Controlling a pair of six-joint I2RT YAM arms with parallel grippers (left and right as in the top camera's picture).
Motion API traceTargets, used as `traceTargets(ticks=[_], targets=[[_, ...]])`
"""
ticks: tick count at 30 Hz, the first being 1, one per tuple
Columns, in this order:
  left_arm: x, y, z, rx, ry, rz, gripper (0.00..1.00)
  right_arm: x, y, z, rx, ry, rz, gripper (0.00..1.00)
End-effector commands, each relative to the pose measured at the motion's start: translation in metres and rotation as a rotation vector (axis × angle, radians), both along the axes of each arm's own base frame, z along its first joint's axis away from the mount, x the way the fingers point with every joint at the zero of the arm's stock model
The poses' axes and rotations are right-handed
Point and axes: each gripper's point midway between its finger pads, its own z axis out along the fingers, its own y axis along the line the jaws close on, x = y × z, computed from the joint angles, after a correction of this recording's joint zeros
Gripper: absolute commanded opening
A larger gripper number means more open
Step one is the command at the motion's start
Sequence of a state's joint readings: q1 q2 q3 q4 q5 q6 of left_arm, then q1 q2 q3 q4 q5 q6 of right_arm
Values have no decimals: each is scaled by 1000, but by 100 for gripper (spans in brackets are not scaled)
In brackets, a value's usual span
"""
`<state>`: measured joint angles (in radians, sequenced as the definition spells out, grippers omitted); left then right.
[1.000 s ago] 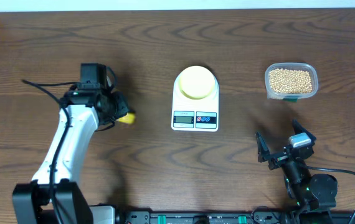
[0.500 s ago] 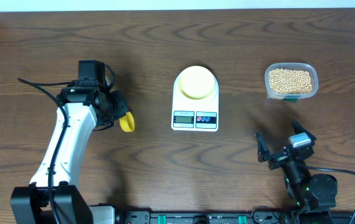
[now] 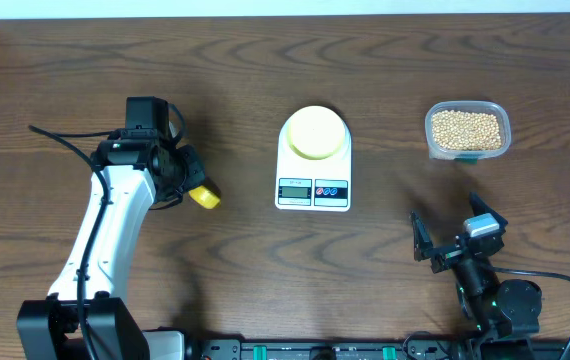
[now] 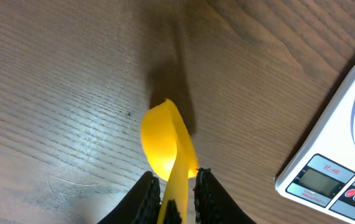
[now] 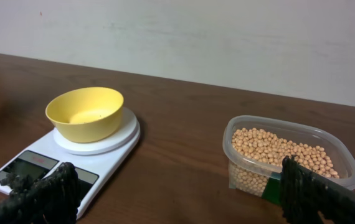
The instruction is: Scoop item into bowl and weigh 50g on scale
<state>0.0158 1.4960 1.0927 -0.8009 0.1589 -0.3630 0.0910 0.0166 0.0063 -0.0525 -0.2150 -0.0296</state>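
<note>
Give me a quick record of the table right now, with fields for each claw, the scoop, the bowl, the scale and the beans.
left claw: shut on the handle of the yellow scoop
right claw: open, holding nothing
yellow scoop: left of the scale, no beans in it
bowl: sitting on the scale, no beans visible inside
beans: in the clear container, right of the scale

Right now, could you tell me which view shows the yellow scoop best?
The left wrist view: the scoop sits close, handle pinched between the fingers. Overhead shows only a small yellow tip; the right wrist view misses it.
</note>
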Motion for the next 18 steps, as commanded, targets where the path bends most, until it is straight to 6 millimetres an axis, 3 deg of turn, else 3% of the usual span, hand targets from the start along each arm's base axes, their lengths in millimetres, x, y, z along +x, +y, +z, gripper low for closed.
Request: traceTargets(ticks=[1,18], targets=[[4,-2,6,-12,-16,-1,23,0,0,-1,13,6,-2,99],[6,-2,6,-12,-23,-2,23,0,0,-1,13,6,-2,99]])
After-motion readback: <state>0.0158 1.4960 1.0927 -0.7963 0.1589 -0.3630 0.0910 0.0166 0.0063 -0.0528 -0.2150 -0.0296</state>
